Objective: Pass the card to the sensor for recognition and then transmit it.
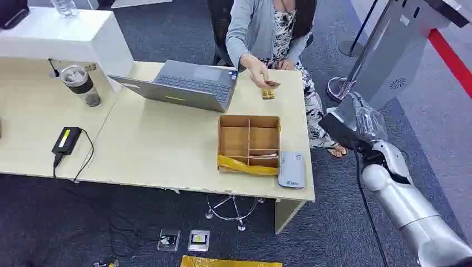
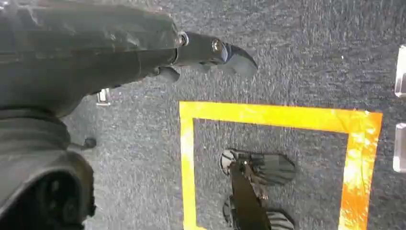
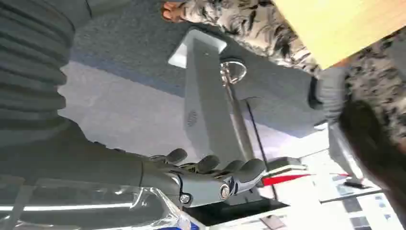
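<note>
The table (image 1: 156, 150) had a pale, matt wood-look top, smooth and even to its edges. Near its right edge stood a brown cardboard box (image 1: 249, 142) with card dividers, dull in finish, and a glossy yellow plastic strip (image 1: 245, 165) lay along its near side. Just beside it sat a smooth grey plastic card reader (image 1: 291, 169). The laptop (image 1: 183, 84) looked like brushed grey metal. The floor (image 1: 345, 222) was rough dark carpet, marked with shiny yellow tape (image 2: 268, 116). The right arm (image 1: 409, 208) was satin silver, wrapped in part in clear crinkled plastic film (image 1: 367, 119). The right hand (image 3: 210, 179) looked matt grey plastic. The person's cardigan (image 1: 250, 25) was soft grey cloth.
</note>
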Controlling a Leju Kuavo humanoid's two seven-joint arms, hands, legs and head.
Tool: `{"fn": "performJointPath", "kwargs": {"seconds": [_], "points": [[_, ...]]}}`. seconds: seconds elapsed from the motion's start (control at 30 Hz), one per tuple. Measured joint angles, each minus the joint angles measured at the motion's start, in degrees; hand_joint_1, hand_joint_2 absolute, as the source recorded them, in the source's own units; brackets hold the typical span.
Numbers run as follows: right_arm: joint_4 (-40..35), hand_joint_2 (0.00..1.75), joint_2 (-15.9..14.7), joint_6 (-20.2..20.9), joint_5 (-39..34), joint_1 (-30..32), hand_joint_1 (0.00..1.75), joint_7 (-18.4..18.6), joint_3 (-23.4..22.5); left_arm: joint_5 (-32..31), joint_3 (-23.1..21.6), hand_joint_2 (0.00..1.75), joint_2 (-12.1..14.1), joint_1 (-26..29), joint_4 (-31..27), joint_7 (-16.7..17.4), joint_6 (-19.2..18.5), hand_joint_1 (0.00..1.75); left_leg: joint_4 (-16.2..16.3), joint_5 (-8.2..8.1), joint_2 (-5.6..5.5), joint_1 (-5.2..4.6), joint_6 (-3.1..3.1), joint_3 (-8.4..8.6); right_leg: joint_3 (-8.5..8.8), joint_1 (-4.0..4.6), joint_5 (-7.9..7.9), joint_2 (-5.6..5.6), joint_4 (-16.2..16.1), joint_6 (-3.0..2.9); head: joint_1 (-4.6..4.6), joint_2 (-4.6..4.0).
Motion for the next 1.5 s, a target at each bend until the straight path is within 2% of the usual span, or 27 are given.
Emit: {"fn": "performJointPath", "kwargs": {"seconds": [0.47, 0.87, 0.9, 0.93, 1.5], "points": [[0.0, 1.75, 4.8, -0.8, 1.1, -1.6, 0.00, -2.2, 4.5, 1.6, -0.1, 0.00, 0.0, 0.0, 0.0, -0.2, 2.2, 0.00, 0.0, 0.00, 0.02, 0.01, -0.01, 0.01, -0.01, 0.01, 0.00, 0.01, 0.0, 0.00, 0.00, 0.00], [0.1, 1.75, 6.8, -0.6, 0.1, -2.3, 0.00, -1.4, 6.8, 1.6, -0.2, 0.00, 0.0, 0.2, 0.0, -0.3, 2.1, 0.00, 0.0, 0.00, 0.02, 0.01, -0.01, 0.02, -0.03, 0.01, 0.00, 0.01, 0.0, 0.00, 0.00, 0.00], [0.1, 1.75, 6.9, -0.6, 0.1, -2.3, 1.47, -1.2, 6.9, 1.5, -0.2, 0.00, 0.0, 0.2, 0.0, -0.4, 2.1, 0.00, 0.0, 0.00, 0.02, 0.01, -0.01, 0.02, -0.03, 0.01, 0.00, 0.01, 0.0, 0.00, 0.02, 0.00], [0.1, 1.75, 7.0, -0.6, 0.1, -2.3, 1.75, -0.9, 7.0, 1.4, -0.2, 0.00, 0.0, 0.2, 0.0, -0.6, 2.1, 0.00, 0.0, 0.00, 0.02, 0.01, -0.01, 0.02, -0.03, 0.01, 0.00, 0.02, 0.0, 0.00, 0.00, 0.00], [0.0, 1.75, 7.2, -0.1, 1.8, -2.2, 1.75, -0.3, 7.2, 1.1, -0.1, 0.00, -0.1, 0.4, 0.0, -1.0, 2.3, 0.00, 0.0, 0.00, 0.03, 0.01, -0.01, 0.04, -0.05, 0.01, 0.00, 0.04, 0.0, 0.00, 0.02, 0.00]]}}
